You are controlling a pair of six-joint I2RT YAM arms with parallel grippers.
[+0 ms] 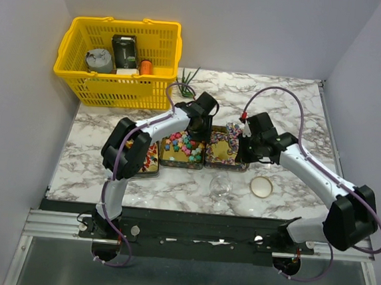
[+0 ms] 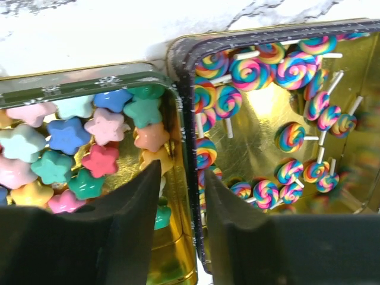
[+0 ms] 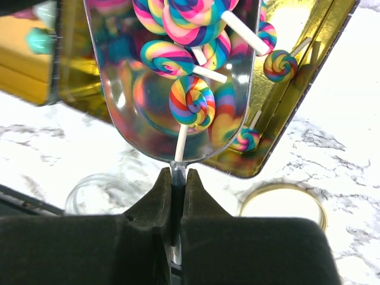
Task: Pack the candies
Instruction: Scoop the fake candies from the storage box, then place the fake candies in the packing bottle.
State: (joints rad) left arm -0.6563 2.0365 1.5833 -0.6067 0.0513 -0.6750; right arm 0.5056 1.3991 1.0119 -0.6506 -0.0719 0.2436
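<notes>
The candies lie in gold tins on the marble table. Star-shaped candies (image 2: 65, 136) in pastel colours fill the middle tin (image 1: 182, 148). Rainbow swirl lollipops (image 2: 291, 136) lie in the right tin (image 1: 221, 155). My left gripper (image 2: 183, 178) is open and hangs low over the two tins' adjoining walls, one finger above each tin, holding nothing. My right gripper (image 3: 178, 178) is shut on the thin handle of a shiny metal scoop (image 3: 148, 107). The scoop carries several lollipops (image 3: 191, 101) above the right tin (image 3: 297, 77).
A third tin (image 1: 150, 159) sits at the left, partly under my left arm. A clear glass jar (image 1: 221, 183) and a round gold lid (image 1: 261, 186) lie in front of the tins. A yellow basket (image 1: 117, 59) stands at the back left, a small plant (image 1: 188, 82) beside it.
</notes>
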